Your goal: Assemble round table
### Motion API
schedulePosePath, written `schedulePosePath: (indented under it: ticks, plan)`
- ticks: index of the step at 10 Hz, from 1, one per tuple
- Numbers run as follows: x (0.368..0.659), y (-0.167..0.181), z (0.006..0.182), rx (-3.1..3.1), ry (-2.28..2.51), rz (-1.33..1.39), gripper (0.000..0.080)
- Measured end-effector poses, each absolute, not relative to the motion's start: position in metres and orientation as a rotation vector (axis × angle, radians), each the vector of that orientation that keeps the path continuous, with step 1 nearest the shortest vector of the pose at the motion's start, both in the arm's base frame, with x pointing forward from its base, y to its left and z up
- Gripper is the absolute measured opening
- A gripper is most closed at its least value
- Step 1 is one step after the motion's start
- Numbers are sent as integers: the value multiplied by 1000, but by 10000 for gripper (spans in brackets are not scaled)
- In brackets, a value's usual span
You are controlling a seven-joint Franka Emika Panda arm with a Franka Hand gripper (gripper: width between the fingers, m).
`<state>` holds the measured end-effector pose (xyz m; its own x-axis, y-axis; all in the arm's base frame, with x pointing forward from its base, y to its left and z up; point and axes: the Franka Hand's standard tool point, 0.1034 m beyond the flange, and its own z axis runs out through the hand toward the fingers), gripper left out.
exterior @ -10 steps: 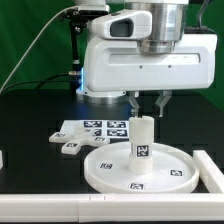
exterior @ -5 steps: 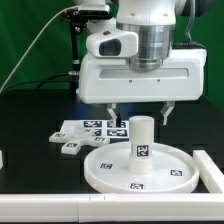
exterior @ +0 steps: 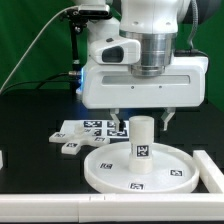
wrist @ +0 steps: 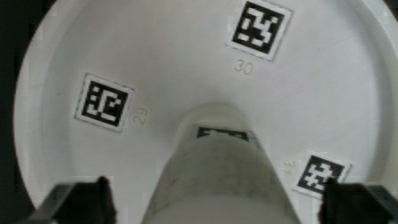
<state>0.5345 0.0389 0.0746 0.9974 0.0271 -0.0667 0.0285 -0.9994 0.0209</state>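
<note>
The round white disc (exterior: 170,166) lies flat on the black table, with tags on its face. The short white cylindrical leg (exterior: 142,140) stands upright on its centre hub, with a tag on its side. My gripper (exterior: 140,120) hangs over the leg, open, with one finger on each side of the leg's top and clear gaps between. In the wrist view the leg (wrist: 222,170) runs up between the two dark fingertips (wrist: 80,200), with the disc (wrist: 178,50) and its tags behind it. A small white tagged piece (exterior: 69,148) lies on the table at the exterior view's left of the disc.
The marker board (exterior: 93,127) lies behind the disc at the exterior view's left. A white bar (exterior: 60,206) runs along the front edge. A white block (exterior: 209,166) stands at the disc's right. A cable (exterior: 30,50) hangs at the back left.
The hand still faces the camera squarely. The fingers now stand much wider apart on either side of the leg's top. The leg and disc have not moved.
</note>
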Motion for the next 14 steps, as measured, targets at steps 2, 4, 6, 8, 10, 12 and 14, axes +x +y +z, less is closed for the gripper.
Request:
schedulePosePath:
  ticks: [2, 4, 6, 8, 10, 12, 14]
  plan:
    - [534, 39, 74, 3111, -140, -102, 406]
    - [539, 41, 74, 3079, -445, -45, 406]
    - [544, 44, 73, 3035, -716, 60, 406]
    - [548, 45, 73, 2959, -1046, 96, 406]
    - [549, 47, 73, 2848, -1360, 96, 407]
    - [553, 44, 73, 2701, -1743, 141, 407]
    - [555, 40, 74, 2547, -2080, 152, 407]
